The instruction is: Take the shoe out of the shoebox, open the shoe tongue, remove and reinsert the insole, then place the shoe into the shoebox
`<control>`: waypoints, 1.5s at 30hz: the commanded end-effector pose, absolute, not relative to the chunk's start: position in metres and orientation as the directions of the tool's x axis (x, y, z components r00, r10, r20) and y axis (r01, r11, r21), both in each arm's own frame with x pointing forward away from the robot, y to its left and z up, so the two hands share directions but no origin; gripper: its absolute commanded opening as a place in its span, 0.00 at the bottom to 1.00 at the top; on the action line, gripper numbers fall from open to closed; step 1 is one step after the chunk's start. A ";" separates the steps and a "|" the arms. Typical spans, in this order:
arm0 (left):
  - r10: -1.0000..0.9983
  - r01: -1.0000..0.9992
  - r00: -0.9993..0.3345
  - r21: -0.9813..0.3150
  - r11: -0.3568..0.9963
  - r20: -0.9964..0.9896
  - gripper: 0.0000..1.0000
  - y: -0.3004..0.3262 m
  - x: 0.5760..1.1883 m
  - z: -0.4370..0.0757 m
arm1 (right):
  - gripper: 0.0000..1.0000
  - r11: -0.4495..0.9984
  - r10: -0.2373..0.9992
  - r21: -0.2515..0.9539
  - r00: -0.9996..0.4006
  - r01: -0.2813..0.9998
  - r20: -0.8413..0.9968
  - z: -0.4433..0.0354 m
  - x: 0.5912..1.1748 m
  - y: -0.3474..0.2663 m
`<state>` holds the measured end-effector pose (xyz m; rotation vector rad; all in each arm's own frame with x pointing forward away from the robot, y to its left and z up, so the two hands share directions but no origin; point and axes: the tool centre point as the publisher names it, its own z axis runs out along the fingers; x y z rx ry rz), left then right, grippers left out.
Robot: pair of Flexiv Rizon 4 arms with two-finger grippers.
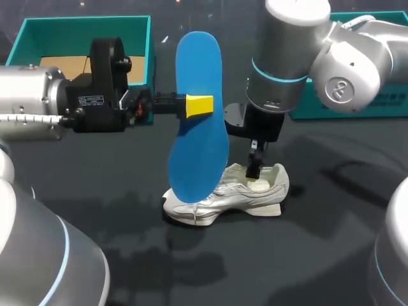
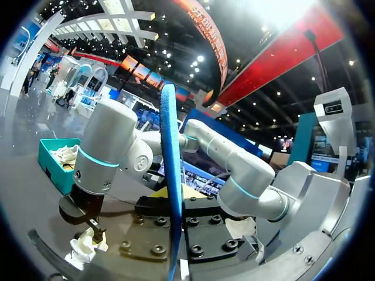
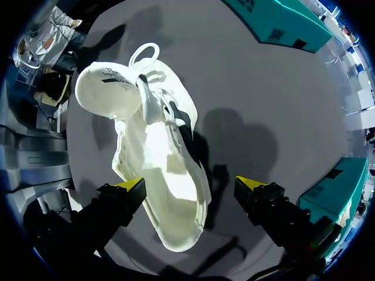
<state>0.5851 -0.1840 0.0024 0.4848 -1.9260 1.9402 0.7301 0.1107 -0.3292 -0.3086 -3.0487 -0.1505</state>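
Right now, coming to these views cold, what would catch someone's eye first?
The long flat blue insole, held upright in the left gripper over the dark grey table. Just below it lies the white laced sneaker, with the open right gripper straddling it.

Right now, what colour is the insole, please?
Bright blue; the insole shows best in the head view.
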 end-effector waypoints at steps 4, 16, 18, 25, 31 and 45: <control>0.008 -0.483 -0.875 -0.875 -0.008 0.483 0.00 -0.189 0.582 0.004 | 1.00 0.979 0.184 0.062 -0.976 0.192 0.113 -0.353 0.743 0.130; 0.008 -0.483 -0.875 -0.875 -0.008 0.483 0.00 -0.189 0.582 0.004 | 0.80 0.973 0.210 0.060 -0.964 0.223 0.164 -0.377 0.740 0.128; 0.008 -0.483 -0.875 -0.875 -0.008 0.483 0.00 -0.189 0.582 0.004 | 0.71 0.972 0.213 0.061 -0.962 0.226 0.169 -0.379 0.738 0.127; 0.008 -0.483 -0.875 -0.875 -0.008 0.483 0.00 -0.189 0.582 0.004 | 0.32 0.970 0.221 0.058 -0.958 0.235 0.182 -0.384 0.732 0.127; 0.008 -0.483 -0.875 -0.875 -0.008 0.483 0.00 -0.189 0.582 0.004 | 0.00 0.970 0.223 0.054 -0.956 0.237 0.191 -0.385 0.729 0.126; 0.008 -0.483 -0.875 -0.875 -0.008 0.483 0.00 -0.189 0.582 0.004 | 0.00 0.944 0.310 0.053 -0.931 0.326 0.190 -0.359 0.718 0.124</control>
